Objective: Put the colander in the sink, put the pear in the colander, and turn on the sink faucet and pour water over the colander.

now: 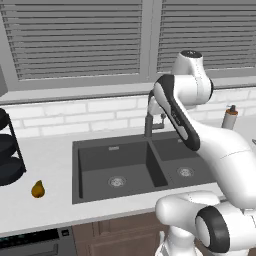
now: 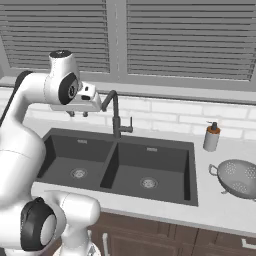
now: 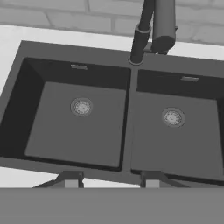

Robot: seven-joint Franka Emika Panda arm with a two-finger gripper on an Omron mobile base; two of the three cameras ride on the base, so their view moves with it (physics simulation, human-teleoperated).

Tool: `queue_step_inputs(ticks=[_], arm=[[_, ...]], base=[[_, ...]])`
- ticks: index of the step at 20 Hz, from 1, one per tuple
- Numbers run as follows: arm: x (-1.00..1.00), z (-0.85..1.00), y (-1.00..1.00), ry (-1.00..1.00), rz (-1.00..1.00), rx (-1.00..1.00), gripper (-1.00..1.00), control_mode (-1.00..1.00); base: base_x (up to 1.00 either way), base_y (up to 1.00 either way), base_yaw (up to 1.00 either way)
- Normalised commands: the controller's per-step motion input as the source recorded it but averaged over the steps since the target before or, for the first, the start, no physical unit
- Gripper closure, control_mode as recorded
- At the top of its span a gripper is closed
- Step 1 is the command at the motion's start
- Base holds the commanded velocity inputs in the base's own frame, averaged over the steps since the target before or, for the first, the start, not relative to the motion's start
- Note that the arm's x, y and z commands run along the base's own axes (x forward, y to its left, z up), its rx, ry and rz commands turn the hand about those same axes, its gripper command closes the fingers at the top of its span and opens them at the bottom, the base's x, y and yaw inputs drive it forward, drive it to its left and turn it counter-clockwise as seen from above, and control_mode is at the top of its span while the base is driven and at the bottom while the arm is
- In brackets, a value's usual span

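Note:
The dark double-basin sink (image 1: 97,157) (image 2: 167,167) (image 3: 92,140) lies in the pale counter with both basins bare. Its tall faucet (image 2: 116,117) (image 3: 146,30) (image 1: 148,125) rises behind the divider. The pale perforated colander (image 2: 239,177) sits on the counter right of the sink. A small golden-brown pear (image 1: 38,189) lies on the counter left of the sink. My gripper (image 2: 78,114) (image 3: 111,180) hangs high over the left basin, just left of the faucet spout. It is open, with nothing between the fingertips.
A soap dispenser bottle (image 2: 212,136) (image 1: 230,117) stands at the back right by the brick backsplash. A dark tiered rack (image 1: 7,155) stands at the far left of the counter. Window blinds run above the sill.

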Motion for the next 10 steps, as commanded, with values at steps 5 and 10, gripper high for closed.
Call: queue_step_inputs(ticks=[5, 10], arm=[[-0.49, -0.02, -0.61, 0.0, -0.12, 0.03, -1.0, -1.0], [-0.67, 0.03, -0.92, -0.08, -0.33, 0.14, -1.0, -1.0]], base=[[0.0, 0.0, 0.0], [0.0, 0.0, 0.0]])
